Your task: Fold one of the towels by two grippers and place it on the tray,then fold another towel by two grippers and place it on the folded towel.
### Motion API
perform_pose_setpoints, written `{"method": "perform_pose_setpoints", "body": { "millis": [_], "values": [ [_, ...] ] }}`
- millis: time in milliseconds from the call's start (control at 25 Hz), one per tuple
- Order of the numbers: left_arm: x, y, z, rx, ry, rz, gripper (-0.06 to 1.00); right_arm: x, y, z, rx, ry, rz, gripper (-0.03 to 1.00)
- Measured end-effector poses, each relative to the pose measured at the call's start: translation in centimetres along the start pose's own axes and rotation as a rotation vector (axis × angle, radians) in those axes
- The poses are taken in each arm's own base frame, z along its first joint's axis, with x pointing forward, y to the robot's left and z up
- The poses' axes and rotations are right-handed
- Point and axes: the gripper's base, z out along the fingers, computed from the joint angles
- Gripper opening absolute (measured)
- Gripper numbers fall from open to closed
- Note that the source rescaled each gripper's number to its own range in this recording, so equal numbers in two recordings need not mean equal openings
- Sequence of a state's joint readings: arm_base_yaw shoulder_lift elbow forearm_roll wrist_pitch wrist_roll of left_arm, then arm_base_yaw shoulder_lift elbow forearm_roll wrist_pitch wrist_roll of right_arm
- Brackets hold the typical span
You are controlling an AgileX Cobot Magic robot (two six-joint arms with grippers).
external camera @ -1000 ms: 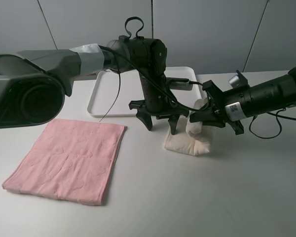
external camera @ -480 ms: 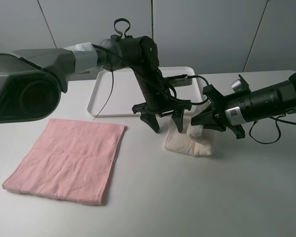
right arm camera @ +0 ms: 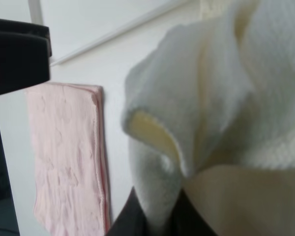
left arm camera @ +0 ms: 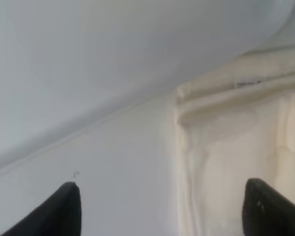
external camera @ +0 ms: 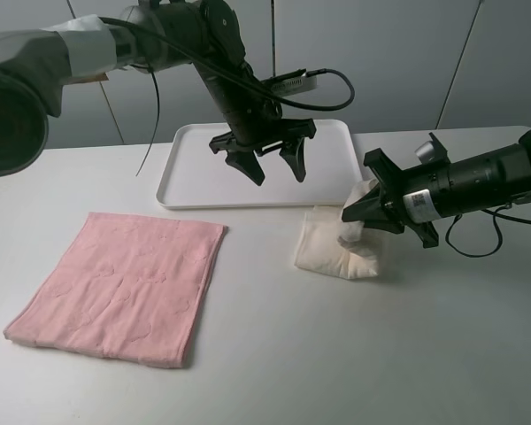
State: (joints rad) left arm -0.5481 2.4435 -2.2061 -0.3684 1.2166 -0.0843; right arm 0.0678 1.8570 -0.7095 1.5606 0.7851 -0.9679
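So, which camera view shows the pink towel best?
The exterior high view: the whole pink towel lies flat there. The right wrist view shows only part of it; the left wrist view shows none.

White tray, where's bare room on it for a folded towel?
The white plastic tray is bare; its left half is freest. The left gripper hangs open over the right half, and the right gripper pinches the cream towel beside it.

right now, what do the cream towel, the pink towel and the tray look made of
Cream towel: soft woven cloth, likely cotton, matte, fine nubbly weave showing in the right wrist view. Pink towel: thin matte cloth with a faint pressed pattern; fibre unclear. Tray: smooth white with a slight sheen, probably plastic.
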Motion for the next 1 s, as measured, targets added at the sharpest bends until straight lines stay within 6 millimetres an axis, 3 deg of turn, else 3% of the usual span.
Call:
{"method": "perform_pose_setpoints", "body": {
  "millis": [200, 280, 440, 640, 840, 1000],
  "values": [
    [0.0, -1.3, -3.1, 0.026, -0.059, 0.079, 0.86, -0.1, 0.1, 0.0, -0.007, -0.011, 0.011, 0.04],
    [0.0, -1.7, -4.2, 0.031, -0.080, 0.108, 0.86, -0.1, 0.2, 0.1, -0.012, -0.013, 0.016, 0.13],
    [0.1, -2.2, -5.6, 0.035, -0.105, 0.138, 0.86, 0.5, 1.2, 1.1, -0.041, -0.022, 0.032, 0.39],
    [0.2, -2.5, -6.5, 0.037, -0.123, 0.153, 0.86, 1.0, 2.1, 1.9, -0.059, -0.022, 0.020, 0.42],
    [-0.1, -1.5, -7.6, 0.033, -0.146, 0.135, 0.86, 0.7, 2.2, 1.6, -0.026, -0.049, -0.030, 0.50],
    [-0.4, -0.2, -8.4, 0.026, -0.161, 0.109, 0.86, -0.5, 3.2, -0.2, -0.016, -0.098, -0.076, 0.62]
  ]
}}
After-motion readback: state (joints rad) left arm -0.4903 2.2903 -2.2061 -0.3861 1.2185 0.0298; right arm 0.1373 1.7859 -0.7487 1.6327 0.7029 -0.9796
